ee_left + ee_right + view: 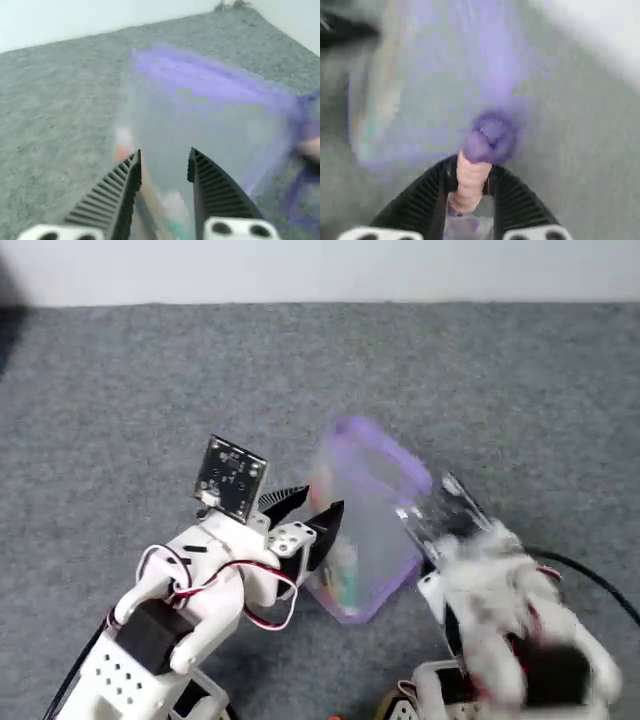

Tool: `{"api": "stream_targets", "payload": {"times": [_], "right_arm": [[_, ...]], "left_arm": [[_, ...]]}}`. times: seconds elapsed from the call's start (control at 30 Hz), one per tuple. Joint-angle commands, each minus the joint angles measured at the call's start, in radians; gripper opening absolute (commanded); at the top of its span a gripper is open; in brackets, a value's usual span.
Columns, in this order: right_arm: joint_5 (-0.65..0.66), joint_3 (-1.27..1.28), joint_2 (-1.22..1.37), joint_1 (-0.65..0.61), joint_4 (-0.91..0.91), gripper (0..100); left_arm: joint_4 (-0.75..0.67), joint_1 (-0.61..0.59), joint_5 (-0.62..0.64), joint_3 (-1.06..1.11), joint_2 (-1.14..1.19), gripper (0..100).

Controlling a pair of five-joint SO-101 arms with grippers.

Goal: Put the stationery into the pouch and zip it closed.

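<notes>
So: pouch [372,502] hangs over grey table [120,410], both grippers at it.
Clear pouch with purple zip edge holds the stationery [345,578], blurred orange and green pieces. Left gripper [164,161] has its fingers apart with the pouch's end beyond them. Right gripper [470,172] is clamped on the zip pull [489,141] at the opposite end.

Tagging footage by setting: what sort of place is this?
Likely a robot test bench: left arm and right arm on a grey carpet-like mat, bare white wall behind.
</notes>
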Motion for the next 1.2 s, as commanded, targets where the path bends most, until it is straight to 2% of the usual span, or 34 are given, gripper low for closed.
{"api": "stream_targets", "payload": {"times": [0.0, 0.1, 0.3, 0.47, 0.63, 0.83, 1.1, 1.17], "right_arm": [[0.008, 0.072, -0.019, 0.093, 0.004, 0.8], [0.005, 0.086, -0.021, 0.131, 0.018, 0.8], [-0.038, 0.04, -0.022, 0.128, 0.054, 0.8], [-0.1, -0.083, -0.022, 0.048, 0.058, 0.8], [-0.201, -0.219, -0.022, -0.094, 0.058, 0.8], [-0.29, -0.356, -0.019, -0.22, 0.053, 0.8], [-0.299, -0.425, -0.021, -0.228, 0.054, 0.8], [-0.288, -0.425, -0.021, -0.228, 0.056, 0.8]], "left_arm": [[-0.003, 0.009, 0.012, -0.01, -0.011, 16], [0.011, 0.043, 0.011, -0.013, -0.012, 16], [0.054, 0.19, 0.009, -0.031, -0.012, 16], [0.101, 0.226, 0.008, -0.074, -0.012, 16], [0.1, 0.262, 0.008, -0.108, -0.012, 16], [0.098, 0.265, 0.012, -0.11, -0.012, 16], [0.097, 0.258, 0.014, -0.107, -0.012, 16], [0.097, 0.218, 0.014, -0.108, -0.012, 16]]}}
